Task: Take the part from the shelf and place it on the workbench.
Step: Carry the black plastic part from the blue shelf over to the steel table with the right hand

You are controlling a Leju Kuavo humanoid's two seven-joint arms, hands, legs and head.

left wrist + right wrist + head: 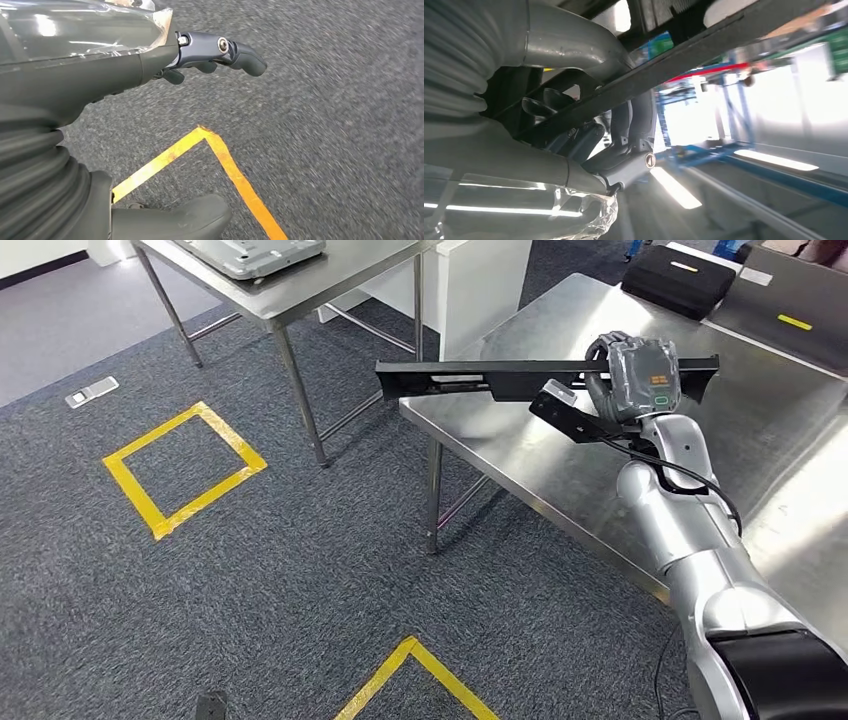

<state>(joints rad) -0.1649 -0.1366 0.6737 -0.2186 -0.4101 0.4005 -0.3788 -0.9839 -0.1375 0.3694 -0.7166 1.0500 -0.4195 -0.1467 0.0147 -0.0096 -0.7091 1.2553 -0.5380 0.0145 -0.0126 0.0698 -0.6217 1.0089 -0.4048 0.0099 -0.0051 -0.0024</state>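
Head view: we see our right hand [640,375] gripping the long black part [470,375] and holding it level above the steel workbench [560,460], its far end reaching beyond the workbench's near edge over open carpet [300,570]. Our left hand [165,60] holds nothing, fingers apart, above yellow floor tape [235,170].

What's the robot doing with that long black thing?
Its right hand grips a long black part and holds it level above the shiny metal workbench. The part hasn't been put down yet. The left hand holds nothing and hangs over the grey carpet with yellow tape lines.
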